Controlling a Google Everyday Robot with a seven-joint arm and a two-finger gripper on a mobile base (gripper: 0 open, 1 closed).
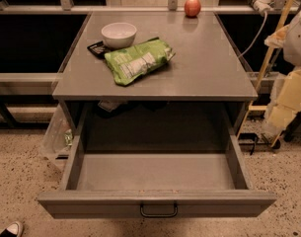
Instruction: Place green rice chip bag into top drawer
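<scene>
Gripper point(288, 100) sits at far right edge of view, off the table's right side & well apart from the bag; spread or closed, can't tell. Green rice chip bag point(137, 60) lies flat on tabletop point(204, 68), left of centre, just in front of white bowl point(119, 34), w/ small black flat object point(95, 47) by bowl's left. Apple point(192, 7) at back edge. Top drawer point(155, 201) pulled out below, grey floor showing.

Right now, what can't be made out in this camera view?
The tool: at right edge beside the cabinet, cut off by frame.
The black flat object: mostly hidden by white bowl and green rice chip bag.
The recess above the top drawer: too dark to identify contents.
</scene>
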